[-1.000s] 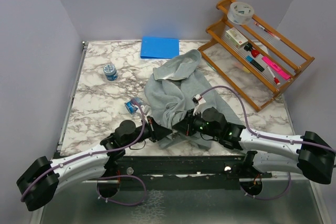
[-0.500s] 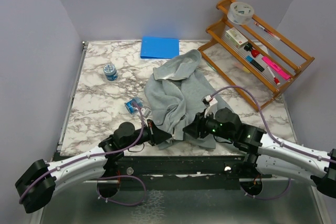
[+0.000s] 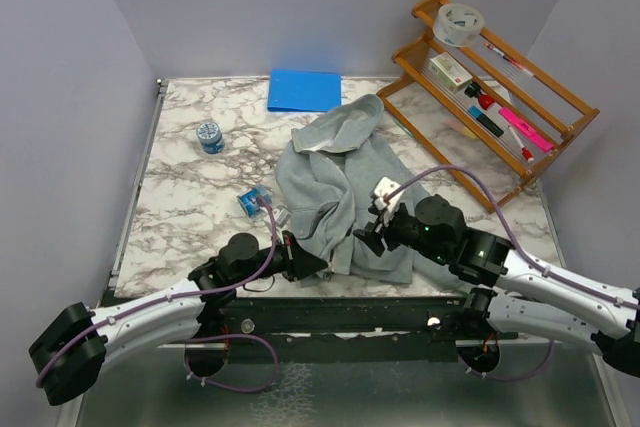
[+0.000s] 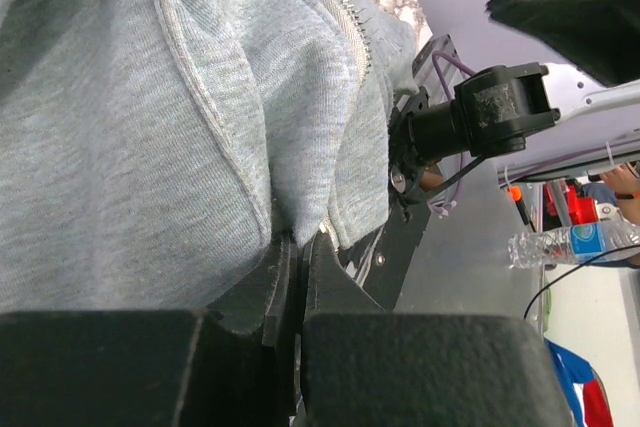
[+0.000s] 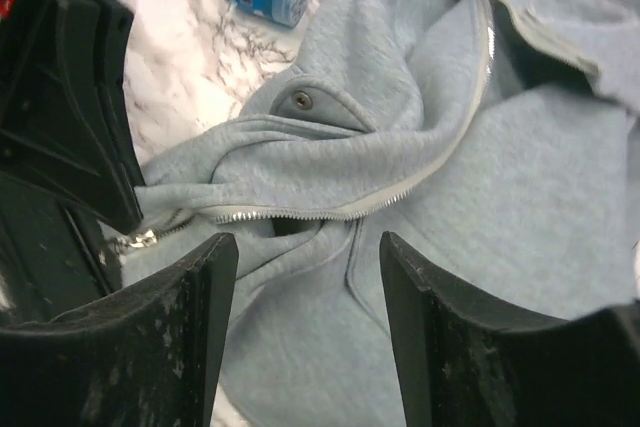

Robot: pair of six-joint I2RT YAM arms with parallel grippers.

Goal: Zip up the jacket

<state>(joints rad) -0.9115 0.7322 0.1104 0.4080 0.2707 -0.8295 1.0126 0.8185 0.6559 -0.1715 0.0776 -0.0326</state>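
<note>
The light grey jacket (image 3: 340,172) lies rumpled on the marble table, hood toward the back, its front partly open. In the right wrist view its zipper (image 5: 400,187) runs across the fabric, with the metal slider (image 5: 135,239) at the low end. My left gripper (image 3: 316,264) is shut on the jacket's bottom hem (image 4: 300,217) beside the zipper teeth (image 4: 335,7). My right gripper (image 3: 366,237) hovers open over the jacket's lower front (image 5: 300,337). Nothing sits between its fingers (image 5: 200,297).
A blue folder (image 3: 304,89) lies at the back. A blue-lidded jar (image 3: 209,136) and a small clear jar with a blue label (image 3: 252,203) sit left of the jacket. A wooden rack (image 3: 545,127) with pens and a tape roll (image 3: 460,22) stands at the right. The table's near edge (image 3: 300,297) is just below the hem.
My right gripper has opened and drawn back to the right, away from the jacket's lower edge. The left gripper stays shut on the hem.
</note>
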